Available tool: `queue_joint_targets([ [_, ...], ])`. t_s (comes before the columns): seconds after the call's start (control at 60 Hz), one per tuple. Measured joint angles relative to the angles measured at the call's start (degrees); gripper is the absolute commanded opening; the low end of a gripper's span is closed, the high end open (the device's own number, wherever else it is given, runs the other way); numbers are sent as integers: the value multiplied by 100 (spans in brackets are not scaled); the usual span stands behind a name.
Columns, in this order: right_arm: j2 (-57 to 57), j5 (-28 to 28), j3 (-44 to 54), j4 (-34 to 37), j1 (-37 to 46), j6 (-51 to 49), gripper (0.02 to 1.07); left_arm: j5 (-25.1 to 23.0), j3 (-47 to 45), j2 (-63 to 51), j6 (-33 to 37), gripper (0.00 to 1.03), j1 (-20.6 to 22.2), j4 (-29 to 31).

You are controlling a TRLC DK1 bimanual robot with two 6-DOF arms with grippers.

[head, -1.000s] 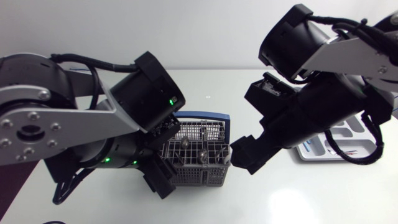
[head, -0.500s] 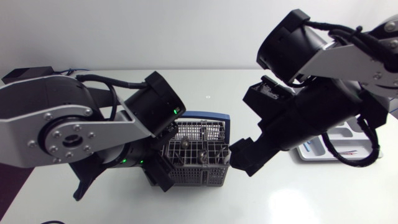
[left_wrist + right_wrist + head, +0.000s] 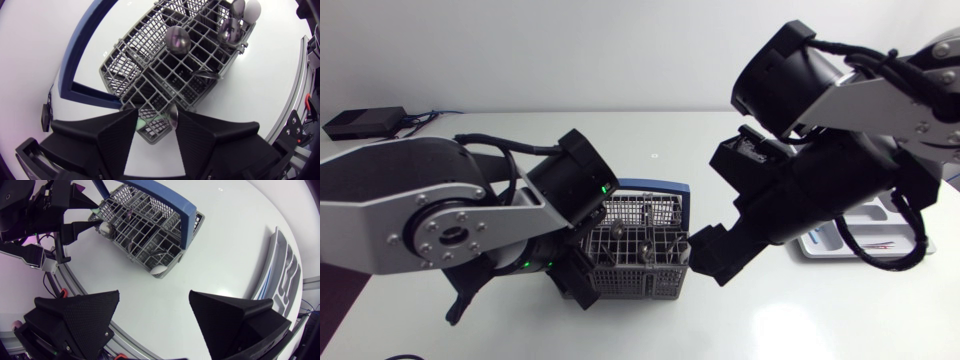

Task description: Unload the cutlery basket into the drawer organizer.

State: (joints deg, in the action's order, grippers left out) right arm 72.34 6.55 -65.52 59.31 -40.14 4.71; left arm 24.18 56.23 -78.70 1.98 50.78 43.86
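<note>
**Item 1.** Grey wire-mesh cutlery basket w/ blue hoop handle. Stands upright on white tabletop, mid-table, betw. both arms. Holds other metal spoons, bowls up, in separate cells. One pale-headed piece at far corner, type n/k.

**Item 2.** Small silver metal spoon, in the corner cell nearest left claw.
- Bowl up, handle down in the mesh, so long axis reads as vertical, roughly in line w/ the way the claw points.
- Bowl lies betw. the two black wedge fingers, close against one, w/ a gap on the other side.

**Item 3.** Left claw: fingers parted, straddling that basket corner from above. Not clamped on anything, as far as seen.

**Item 4.** Right claw: spread wide, nothing in it. Basket is ahead of it, well apart.

**Item 5.** White plastic drawer organizer: flat on tabletop on the right arm's side, well apart from basket. Partly hidden by that arm in head view.

**Judgement.** Left arm is nearer by far. Next move prob. turns on closing across the bowl or neck, then lifting straight up along the spoon's axis so it clears the cell w/o dragging the basket. Risk: the off-centre spoon may tip on first contact.
</note>
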Motion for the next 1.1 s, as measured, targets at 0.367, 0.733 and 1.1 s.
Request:
queue_joint_targets([
  [0.367,0,0,7,0,0,0,102,0,-33,-2,0,33,0,-55],
  [0.733,-2,0,52,0,0,0,102,-9,-33,0,4,28,11,-173],
  [1.1,-4,-42,98,-4,-24,0,102,-120,-83,0,85,6,11,-238],
])
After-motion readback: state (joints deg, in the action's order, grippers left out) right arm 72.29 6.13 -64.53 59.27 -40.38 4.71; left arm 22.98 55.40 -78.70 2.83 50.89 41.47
